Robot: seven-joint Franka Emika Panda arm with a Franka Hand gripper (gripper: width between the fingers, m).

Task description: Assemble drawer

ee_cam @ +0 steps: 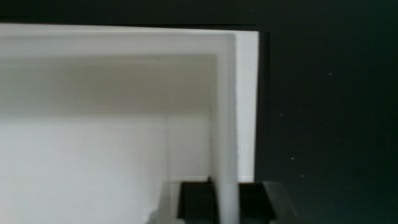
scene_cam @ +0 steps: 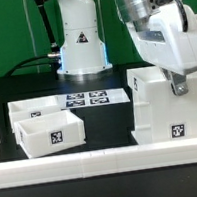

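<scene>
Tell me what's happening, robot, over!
Jaws shut on casing wall. Two trays loose, exterior view's left, not in casing. Nothing seen between them.

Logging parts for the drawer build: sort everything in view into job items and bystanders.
Job: casing, front tray, rear tray, gripper clamped on the casing's wall.
Bystanders: marker board, border rail.

2 trays (scene_cam: 49, 133) exterior view's left; casing (scene_cam: 153, 109) right; marker board (scene_cam: 87, 99) behind.
</scene>
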